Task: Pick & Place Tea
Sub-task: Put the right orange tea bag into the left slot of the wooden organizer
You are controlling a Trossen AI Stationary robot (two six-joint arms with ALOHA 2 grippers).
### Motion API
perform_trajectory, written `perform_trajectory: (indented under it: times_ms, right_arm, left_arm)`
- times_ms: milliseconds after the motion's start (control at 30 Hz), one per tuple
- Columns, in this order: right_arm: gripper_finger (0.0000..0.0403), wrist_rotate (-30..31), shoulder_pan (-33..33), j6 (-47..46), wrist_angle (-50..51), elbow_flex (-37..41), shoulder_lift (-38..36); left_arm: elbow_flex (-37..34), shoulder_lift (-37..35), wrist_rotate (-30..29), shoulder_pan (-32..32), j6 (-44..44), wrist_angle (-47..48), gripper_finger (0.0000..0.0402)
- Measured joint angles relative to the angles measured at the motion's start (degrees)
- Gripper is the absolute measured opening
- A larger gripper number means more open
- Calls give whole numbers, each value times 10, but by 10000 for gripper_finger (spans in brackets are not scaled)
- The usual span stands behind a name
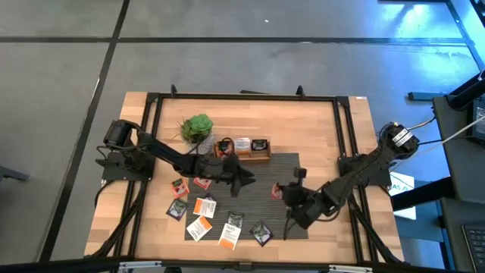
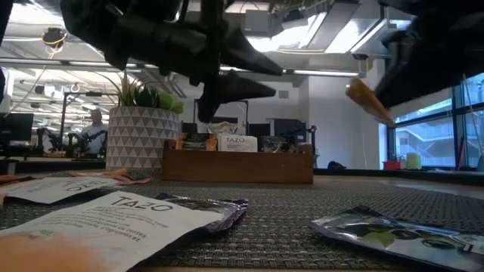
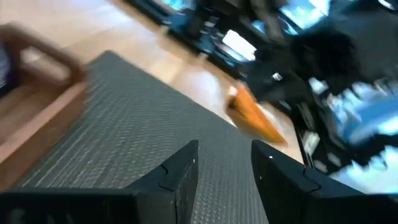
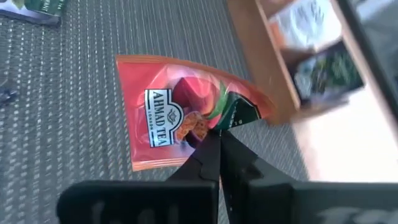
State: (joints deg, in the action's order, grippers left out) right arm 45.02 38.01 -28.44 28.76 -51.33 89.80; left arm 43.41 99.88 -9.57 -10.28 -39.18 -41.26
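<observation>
The right tool was clamped on one edge of an orange-red tea sachet, with the fingers pressed together on the packet. The sachet was printed with a white "AHMAD TEA" label. In the high view this right tool held the sachet over the dark woven mat, on the mat's right half. In the low view the sachet hung tilted and clear of the mat.

The left tool stood over the middle of the mat, near the wooden tray, with its fingers apart and nothing between them. The left wrist view showed the two fingers separated above the mat, with the orange sachet farther off.

The wooden tray sat at the back edge of the mat and held sachets in its compartments. A potted plant stood just beside the tray's left end.

The remaining sachets lay scattered on the front left part of the wooden surface and on the mat's front edge. They included white-and-orange, orange-red and dark packets.
</observation>
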Motion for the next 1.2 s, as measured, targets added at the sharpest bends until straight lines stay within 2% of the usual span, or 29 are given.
perform_trajectory:
  times_ms: [133,333,500,667,1067,1200]
  right_arm:
    - [8,4,-24,96,-44,0,0]
    - [10,-23,-73,194,-123,0,0]
    - [10,-87,-118,223,-149,0,-1]
    - [11,-123,-149,248,-165,0,-1]
    - [11,-160,-195,303,-212,0,-1]
    - [11,-180,-197,304,-220,0,-1]
  left_arm:
    - [-1,0,-29,0,-67,7,148]
    - [-1,0,-27,5,-72,-11,146]
    - [-1,0,-23,4,-81,-10,147]
    - [-1,0,-24,4,-80,-9,147]
    - [-1,0,-28,16,-67,-5,148]
    - [0,0,-6,25,-66,-3,142]
